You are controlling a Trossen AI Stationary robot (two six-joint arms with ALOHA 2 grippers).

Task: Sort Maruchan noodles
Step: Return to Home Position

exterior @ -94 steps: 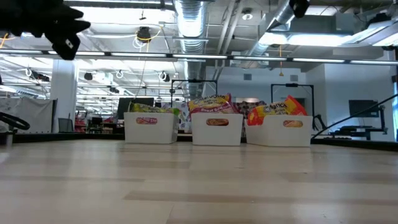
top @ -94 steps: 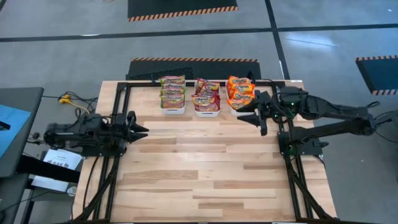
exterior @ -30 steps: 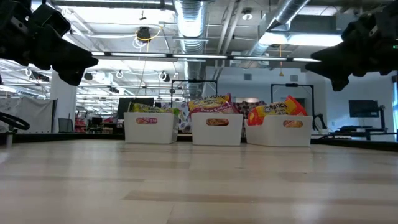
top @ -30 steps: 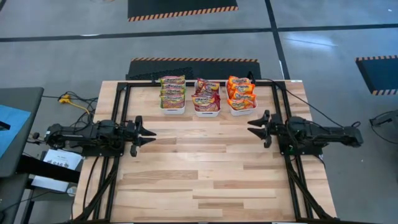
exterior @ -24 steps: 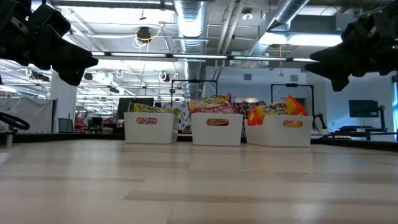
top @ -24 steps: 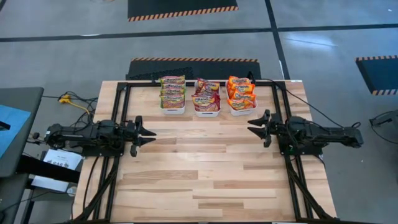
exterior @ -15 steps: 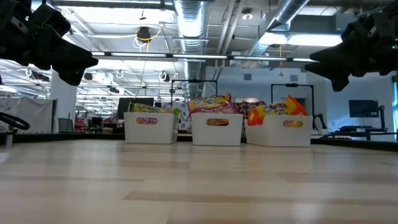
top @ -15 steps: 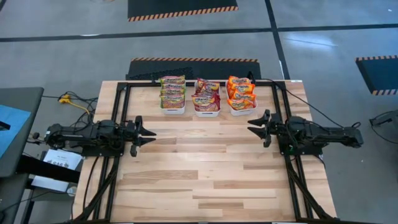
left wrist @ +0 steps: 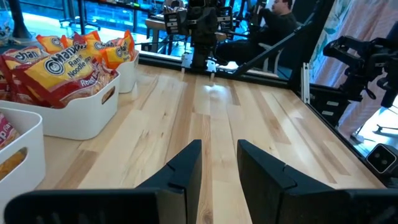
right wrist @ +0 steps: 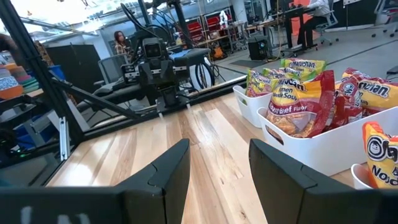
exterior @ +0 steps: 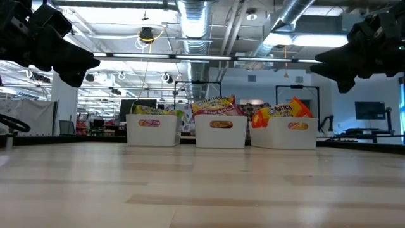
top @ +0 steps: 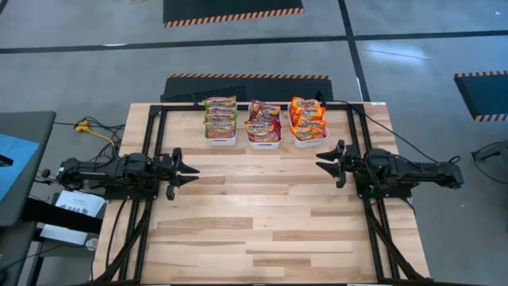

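The Maruchan noodles lie sorted by trim in three white bins along the table's far edge. Green-trim packets [top: 220, 114] fill the left bin, maroon packets [top: 263, 119] the middle bin, and orange packets [top: 307, 116] the right bin. In the low view the packets [exterior: 218, 104] stick up above the bin rims. My left gripper [top: 189, 173] hovers open over the table's left side, pointing right. My right gripper [top: 319, 161] hovers open over the right side, pointing left. Each wrist view looks past open fingers [left wrist: 186, 168] [right wrist: 168, 174] over bare wood.
The three white bins [exterior: 152, 128] [exterior: 220, 130] [exterior: 284, 133] stand side by side on the light wooden tabletop [top: 254, 214]. A black frame [top: 159, 119] runs along the table's far and side edges. People sit in the room beyond the table [left wrist: 280, 12].
Within the last second nothing has moved. About three seconds ago my right gripper was higher, beside the orange bin. It has since drawn back toward the table's right edge and come down. My left gripper has also come down a little.
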